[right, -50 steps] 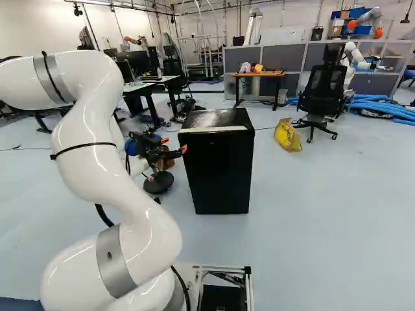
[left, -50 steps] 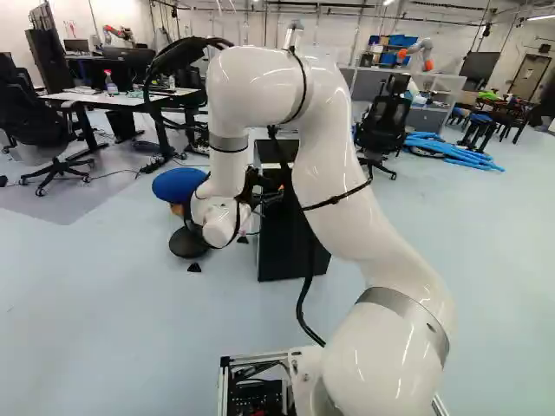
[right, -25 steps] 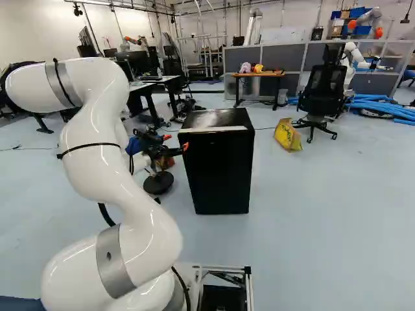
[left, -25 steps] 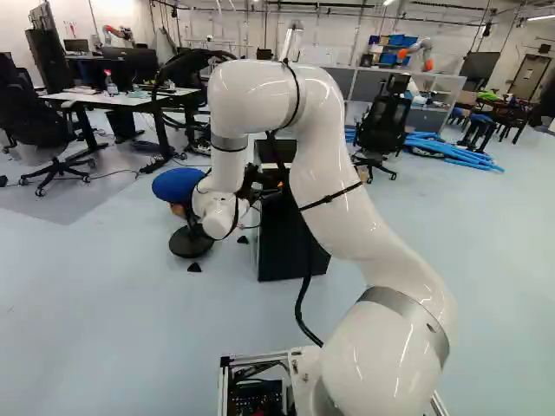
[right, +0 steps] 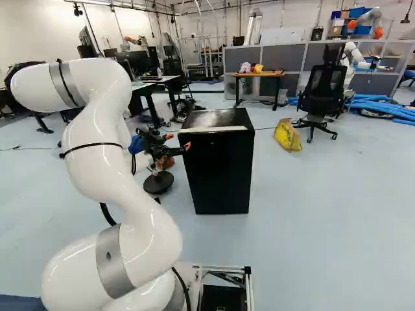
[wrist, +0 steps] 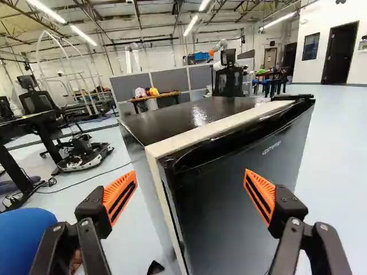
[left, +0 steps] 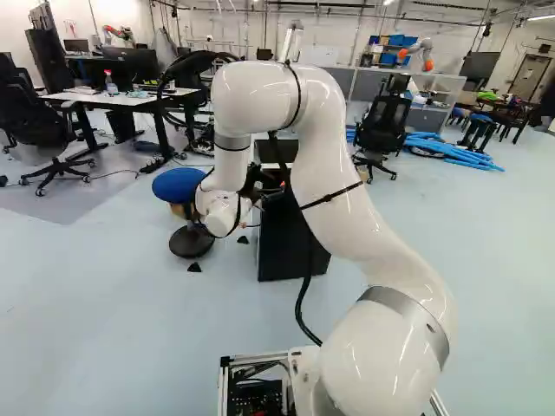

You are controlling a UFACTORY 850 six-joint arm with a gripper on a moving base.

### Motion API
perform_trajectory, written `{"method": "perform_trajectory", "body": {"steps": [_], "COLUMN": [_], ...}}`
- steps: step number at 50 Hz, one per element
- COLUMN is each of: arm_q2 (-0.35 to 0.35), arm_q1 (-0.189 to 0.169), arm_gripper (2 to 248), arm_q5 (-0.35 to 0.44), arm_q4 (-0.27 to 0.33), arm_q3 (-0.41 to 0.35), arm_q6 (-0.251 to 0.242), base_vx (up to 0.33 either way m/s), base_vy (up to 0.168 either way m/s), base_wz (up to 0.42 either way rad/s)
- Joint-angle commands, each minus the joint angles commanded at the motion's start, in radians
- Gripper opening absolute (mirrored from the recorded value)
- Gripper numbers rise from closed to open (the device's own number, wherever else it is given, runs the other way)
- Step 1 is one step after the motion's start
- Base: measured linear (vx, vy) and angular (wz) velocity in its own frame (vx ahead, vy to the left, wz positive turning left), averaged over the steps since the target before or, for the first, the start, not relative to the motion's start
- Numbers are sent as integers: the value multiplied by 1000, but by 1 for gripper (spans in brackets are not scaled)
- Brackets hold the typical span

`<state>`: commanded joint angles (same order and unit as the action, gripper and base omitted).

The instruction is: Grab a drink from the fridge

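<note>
I read the black two-fingered hand with orange pads (wrist: pixel 190 173) as spread, nothing between its pads. The black box-shaped fridge with a pale top strip (wrist: pixel 200 117) is directly ahead of the hand; its flat dark grey door (wrist: pixel 241 217) appears closed. I cannot see a drink; I presume it is inside.

The step in hand, as I judge it, is opening the door. Principal hazards:

1. Misalignment. The door's near upright edge lies ahead, between the two finger lines. If I advance off-angle, one finger may strike the door face and push it shut, or press the side wall and shift the fridge.

2. Slip. The glossy black lip along the door's top (wrist: pixel 229 148) offers little purchase. A shallow hook may let the pads slide off under seal resistance; a hard pull may then drag or tip the fridge.

3. Side contact. The round blue stool (wrist: pixel 26 240) is beside the hand, on the side away from the door. A wide wrist sweep may knock it.

4. Cable snag. The loose black cable (left: pixel 310 286) hangs behind the hand, along the white jointed arm (left: pixel 334 165); a swinging door or folding elbow may catch it.
</note>
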<state>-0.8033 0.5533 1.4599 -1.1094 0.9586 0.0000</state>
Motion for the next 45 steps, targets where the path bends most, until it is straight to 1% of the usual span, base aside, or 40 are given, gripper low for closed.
{"method": "perform_trajectory", "body": {"steps": [45], "arm_q2": [2], "arm_q1": [-37], "arm_gripper": [247], "arm_q5": [0], "arm_q4": [0], "arm_q3": [-5], "arm_q6": [0], "base_vx": [0], "base_vy": [0], "base_wz": [0]}}
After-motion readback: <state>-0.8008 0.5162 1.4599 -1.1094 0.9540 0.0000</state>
